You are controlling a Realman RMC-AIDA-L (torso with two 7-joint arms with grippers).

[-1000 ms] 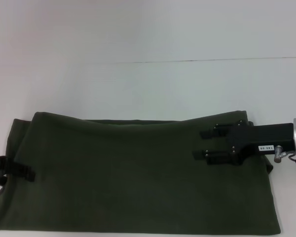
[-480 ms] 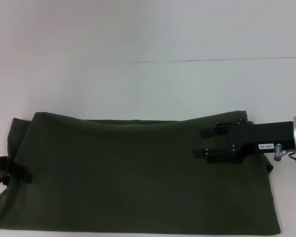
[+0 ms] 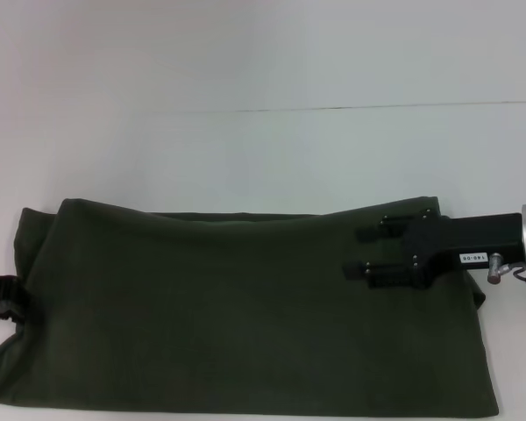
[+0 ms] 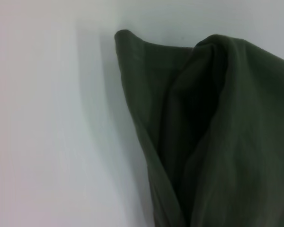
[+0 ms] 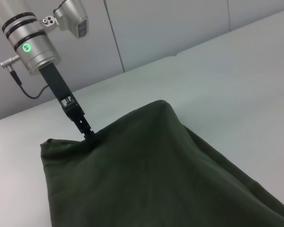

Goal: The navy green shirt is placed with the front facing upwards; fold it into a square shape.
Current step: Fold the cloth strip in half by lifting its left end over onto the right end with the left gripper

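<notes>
White table bears navy green shirt lying crosswise; right tool spread.

Navy green shirt: plain dark olive all over, no print or pattern showing; folds read as darker, near-black shadow bands in left wrist view. Counter: flat white, one thin dark seam line across. Right claw: matte black fingers and body, small white label, silver-grey wrist. Left claw: black; its arm silver with a green light.
</notes>
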